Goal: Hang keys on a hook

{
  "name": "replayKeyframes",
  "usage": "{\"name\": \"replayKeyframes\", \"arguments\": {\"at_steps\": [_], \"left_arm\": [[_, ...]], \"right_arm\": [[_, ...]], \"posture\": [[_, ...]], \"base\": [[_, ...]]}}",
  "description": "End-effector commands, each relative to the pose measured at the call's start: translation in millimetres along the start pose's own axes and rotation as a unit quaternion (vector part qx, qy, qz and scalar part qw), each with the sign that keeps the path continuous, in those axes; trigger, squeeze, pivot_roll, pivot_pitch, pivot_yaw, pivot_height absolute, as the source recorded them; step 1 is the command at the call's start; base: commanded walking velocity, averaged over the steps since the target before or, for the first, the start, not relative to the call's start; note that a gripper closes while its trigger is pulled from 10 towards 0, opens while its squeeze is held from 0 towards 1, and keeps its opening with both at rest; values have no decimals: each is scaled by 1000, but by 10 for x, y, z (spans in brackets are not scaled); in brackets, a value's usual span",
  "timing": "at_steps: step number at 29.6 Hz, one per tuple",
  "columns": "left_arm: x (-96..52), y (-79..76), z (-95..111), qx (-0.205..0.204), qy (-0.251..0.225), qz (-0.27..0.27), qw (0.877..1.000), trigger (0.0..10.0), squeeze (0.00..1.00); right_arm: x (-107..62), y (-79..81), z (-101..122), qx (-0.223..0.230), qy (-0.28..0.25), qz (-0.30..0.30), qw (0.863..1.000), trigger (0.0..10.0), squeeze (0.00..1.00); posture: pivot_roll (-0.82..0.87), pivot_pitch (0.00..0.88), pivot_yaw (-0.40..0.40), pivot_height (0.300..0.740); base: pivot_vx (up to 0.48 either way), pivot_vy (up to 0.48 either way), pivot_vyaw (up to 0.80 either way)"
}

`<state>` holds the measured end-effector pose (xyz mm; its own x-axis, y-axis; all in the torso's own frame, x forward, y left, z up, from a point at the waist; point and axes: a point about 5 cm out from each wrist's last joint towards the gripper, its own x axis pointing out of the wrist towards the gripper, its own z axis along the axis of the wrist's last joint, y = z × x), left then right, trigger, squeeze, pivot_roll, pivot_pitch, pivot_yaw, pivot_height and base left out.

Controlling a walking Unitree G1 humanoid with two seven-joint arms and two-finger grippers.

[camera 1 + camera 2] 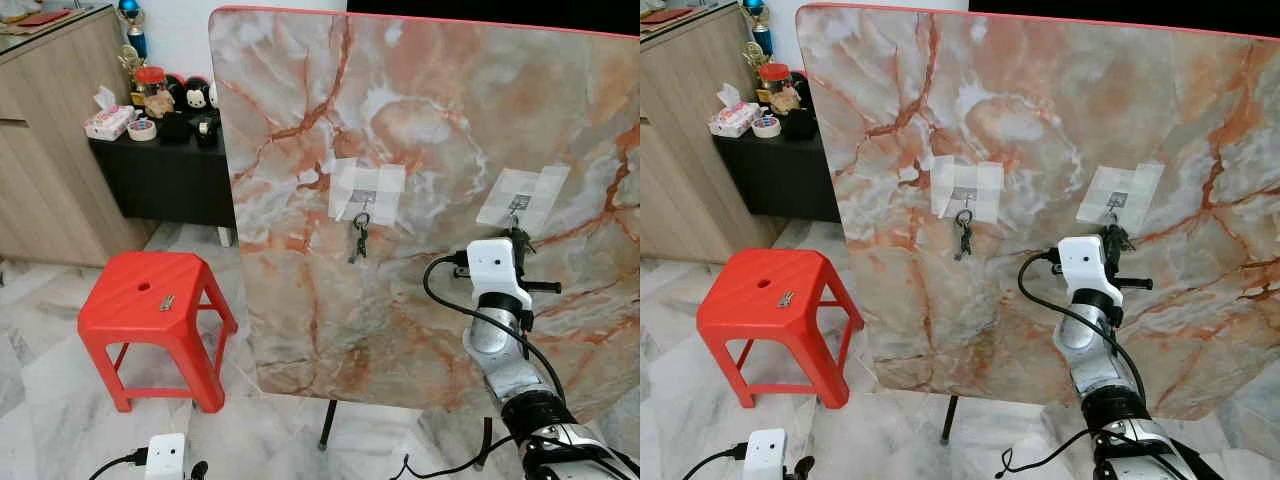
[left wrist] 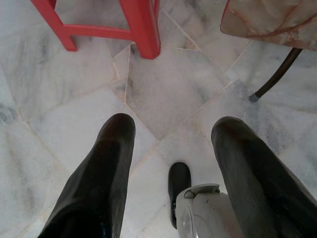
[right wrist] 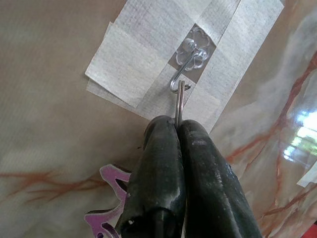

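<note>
Right gripper (image 3: 177,130) pinched tight on key ring (image 3: 179,101), raised to the right-hand hook (image 3: 184,69) taped on the upright marble board (image 1: 420,120); ring sits at the hook's curl. Purple tag (image 3: 110,201) beside the fingers. Second keys (image 1: 359,238) hang on left hook (image 1: 364,200). Left gripper (image 2: 171,144) spread apart, low over floor (image 2: 173,89). One key (image 1: 167,301) lies on red stool (image 1: 155,290).

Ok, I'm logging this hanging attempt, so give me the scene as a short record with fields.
surface: upright marble-patterned board
left hook: taped metal hook, dark key bunch hanging on it
right hook: taped clear-backed hook
right gripper: shut on thin metal key ring, ring at the hook's tip
left gripper: open, low over floor
spare: small key on red plastic stool
</note>
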<state>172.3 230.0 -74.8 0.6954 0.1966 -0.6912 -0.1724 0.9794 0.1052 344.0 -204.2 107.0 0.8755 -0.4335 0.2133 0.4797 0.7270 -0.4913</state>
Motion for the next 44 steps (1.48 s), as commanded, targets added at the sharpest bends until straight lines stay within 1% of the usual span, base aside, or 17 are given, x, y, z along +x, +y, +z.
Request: {"name": "replayKeyframes", "arguments": {"at_steps": [1,14,15,16,17,18,21,23,28,30,31,32,34,36,40,43,44], "left_arm": [[-10,10,-44,-6,11,3,1000,10000,0],[-9,-16,-39,-6,9,2,1000,10000,0],[-9,-16,-39,-6,9,2,1000,10000,0],[-8,-17,-38,-6,9,2,1000,10000,0],[-9,-14,-40,-6,9,2,1000,10000,0],[-9,-12,-41,-6,9,2,1000,10000,0],[-9,-7,-41,-6,10,2,1000,10000,0],[-11,3,-47,-5,11,3,1000,10000,0],[-16,15,-61,-4,14,3,1000,10000,0],[-18,20,-69,-4,16,4,1000,10000,0],[-19,21,-70,-4,17,4,1000,10000,0],[-19,22,-73,-4,17,4,1000,10000,0],[-22,26,-83,-4,20,5,1000,10000,0],[-23,25,-86,-4,21,5,1000,10000,0],[-23,14,-92,-4,23,4,1000,10000,0],[-23,14,-92,-4,23,5,1000,10000,0],[-23,14,-92,-4,23,5,1000,10000,0]], "right_arm": [[60,-15,60,3,-6,-1,1000,10000,0],[44,19,33,11,6,14,1000,10000,0],[41,20,27,20,9,16,1000,10000,682],[40,21,25,24,10,16,1000,10000,682],[38,21,25,27,11,16,999,10000,957],[37,22,26,30,11,17,999,10000,1000],[39,24,34,34,10,19,999,10000,1000],[31,41,61,48,3,24,999,10000,1000],[6,82,121,63,-14,35,997,10000,1000],[-12,99,142,85,-19,43,995,10000,1000],[-16,103,149,91,-21,45,995,10000,949],[-26,112,175,97,-30,51,993,10000,0],[-63,139,236,110,-56,69,990,10000,0],[-74,145,238,111,-59,74,989,10000,0],[-165,184,195,120,-64,104,985,10000,0],[-318,230,91,130,-54,133,981,10000,0],[-318,230,91,130,-54,133,981,10000,0]], "posture": [[73,0,-67,740],[72,0,-67,740],[72,0,-67,740],[72,0,-67,740],[72,0,-67,740],[72,0,-67,740],[72,0,-67,740],[71,0,-66,740],[70,0,-66,740],[73,0,-67,740],[73,0,-67,740],[73,0,-67,740],[70,0,-68,740],[70,0,-68,740],[71,0,-69,740],[69,0,-71,740],[69,0,-71,740]], "base": [[0,0,0],[0,0,0],[0,0,0],[0,0,0],[0,0,0],[0,0,0],[0,0,0],[0,0,0],[0,0,0],[0,0,0],[0,0,0],[0,0,0],[0,0,0],[0,0,0],[0,0,0],[0,0,0],[0,0,0]]}}
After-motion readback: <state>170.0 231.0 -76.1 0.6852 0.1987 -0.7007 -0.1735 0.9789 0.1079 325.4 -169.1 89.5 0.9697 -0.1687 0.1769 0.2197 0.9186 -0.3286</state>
